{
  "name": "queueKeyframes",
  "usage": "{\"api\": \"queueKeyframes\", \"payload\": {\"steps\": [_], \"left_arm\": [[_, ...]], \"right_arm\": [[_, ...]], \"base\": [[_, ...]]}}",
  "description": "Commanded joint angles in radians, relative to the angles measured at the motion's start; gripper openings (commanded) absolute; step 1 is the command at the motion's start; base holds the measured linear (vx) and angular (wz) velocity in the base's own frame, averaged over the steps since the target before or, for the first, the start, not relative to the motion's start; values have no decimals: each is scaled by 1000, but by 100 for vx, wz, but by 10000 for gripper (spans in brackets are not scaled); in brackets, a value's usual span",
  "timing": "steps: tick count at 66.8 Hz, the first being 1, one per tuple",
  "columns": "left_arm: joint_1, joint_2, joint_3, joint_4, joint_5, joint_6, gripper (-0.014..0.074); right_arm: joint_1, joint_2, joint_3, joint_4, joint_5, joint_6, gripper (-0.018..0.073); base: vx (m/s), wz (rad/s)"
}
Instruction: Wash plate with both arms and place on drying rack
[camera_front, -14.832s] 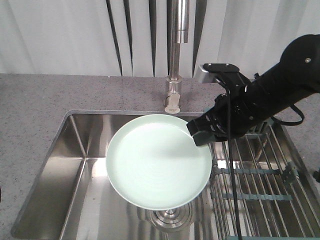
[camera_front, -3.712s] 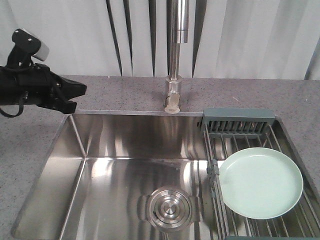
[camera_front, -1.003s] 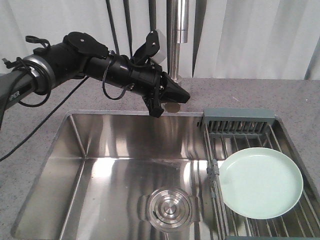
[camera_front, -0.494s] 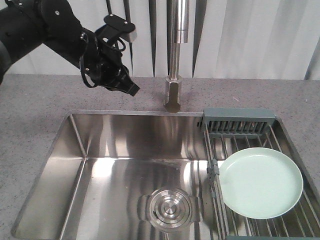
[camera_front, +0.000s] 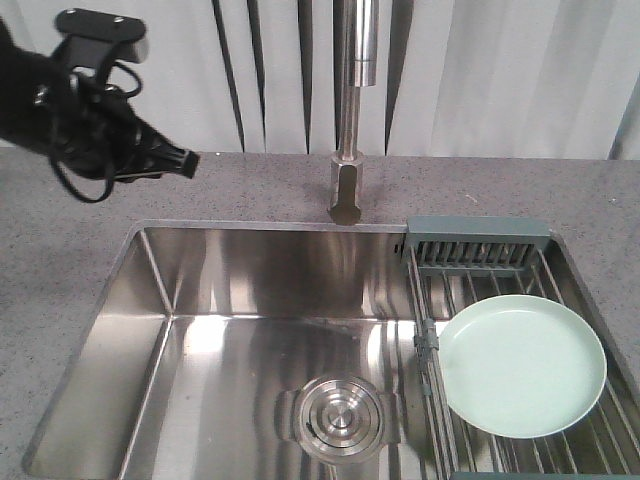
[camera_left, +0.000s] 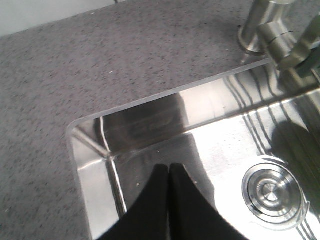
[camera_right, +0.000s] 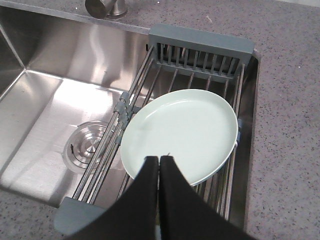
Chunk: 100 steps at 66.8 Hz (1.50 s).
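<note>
The pale mint-green plate (camera_front: 522, 365) lies flat on the wire bars of the drying rack (camera_front: 478, 243) at the right of the sink; the right wrist view shows the same plate (camera_right: 185, 131) on the rack (camera_right: 200, 47). My left gripper (camera_front: 188, 164) hangs shut and empty above the counter at the upper left; seen from its wrist, the left gripper (camera_left: 169, 167) points down over the sink's back-left corner. In its own wrist view my right gripper (camera_right: 159, 159) is shut and empty, well above the plate's near edge. The right arm is outside the front view.
The steel sink basin (camera_front: 200, 340) has a round drain (camera_front: 340, 418) in its floor. A tall chrome tap (camera_front: 348, 150) rises behind the basin's middle. Speckled grey counter (camera_front: 60, 250) surrounds the sink. A pale curtain hangs behind.
The left arm has drawn back leftward from the tap to the upper left. The tap's handle now stands turned in. The plate rests unmoved on the rack.
</note>
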Motion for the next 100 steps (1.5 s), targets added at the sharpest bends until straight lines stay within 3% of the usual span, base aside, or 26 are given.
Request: {"api": "queueKeyframes", "payload": {"steps": [1, 15, 37, 66, 72, 77, 87, 93, 100], "left_arm": [[43, -138, 94, 1, -110, -37, -6], [137, -366, 357, 9, -166, -44, -6], [145, -710, 634, 31, -195, -44, -6], [140, -845, 669, 29, -165, -44, -6], [158, -904, 681, 64, -188, -44, -6], [202, -991, 736, 67, -237, -47, -6], [285, -1170, 999, 78, -519, -48, -6], [314, -1275, 1186, 39, -717, -75, -6], [331, -1373, 1324, 19, -831, -112, -6]], "right_arm": [[4, 6, -26, 3, -63, -3, -9], [4, 6, -26, 3, -63, -3, -9], [4, 6, -26, 3, -63, -3, -9], [4, 6, -26, 3, -63, -3, -9], [4, 6, -26, 4, -63, -3, -9], [4, 6, -26, 0, -63, -3, -9], [4, 6, -26, 4, -62, -3, -9], [4, 6, -26, 4, -62, -3, -9], [4, 6, -26, 4, -62, -3, -9]], "base": [[0, 0], [0, 0], [0, 0], [0, 0], [0, 0], [0, 0], [0, 0], [0, 0], [0, 0]]}}
